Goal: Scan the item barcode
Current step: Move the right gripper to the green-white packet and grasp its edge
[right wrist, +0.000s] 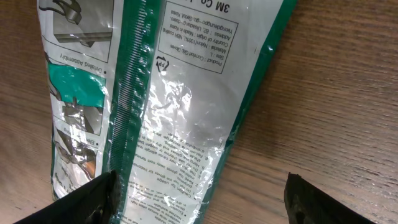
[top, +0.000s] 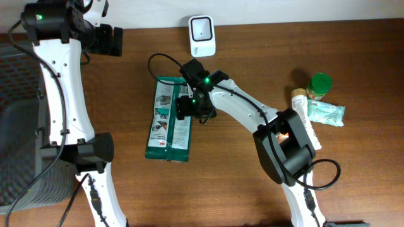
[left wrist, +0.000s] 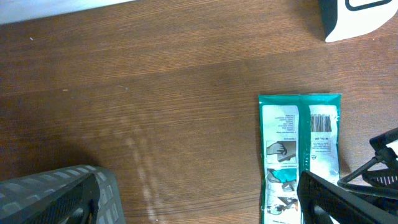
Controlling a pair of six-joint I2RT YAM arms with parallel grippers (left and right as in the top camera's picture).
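Right then, the green packet (top: pixel 168 120) lay flat on the wooden bench (top: pixel 252 189), a little nearer the arms' bases than the white scanner (top: pixel 202 36) and slightly to its left, printed back upward. From the left wrist camera the barcode (left wrist: pixel 321 121) showed on the packet's end closest to the scanner. The right gripper (top: pixel 187 108) hung over the packet's long edge on the side below the scanner, its jaws apart and closed on nothing. Seen from its own wrist, one finger (right wrist: pixel 87 199) sat above the crinkled foil and the other finger (right wrist: pixel 339 199) above bare wood, with the packet's edge running between them. I couldn't tell whether either one touched the packet. The left gripper (top: pixel 111 41) was well away to the scanner's left, about level with it near the back of the bench. Its jaws were spread wide and held nothing, and its camera looked down on open wood, with the packet and a corner of the scanner at the far side of its view. Well off to the scanner's right stood a green-capped bottle (top: pixel 320 85), with a pale green sachet (top: pixel 327 114) just beside it.
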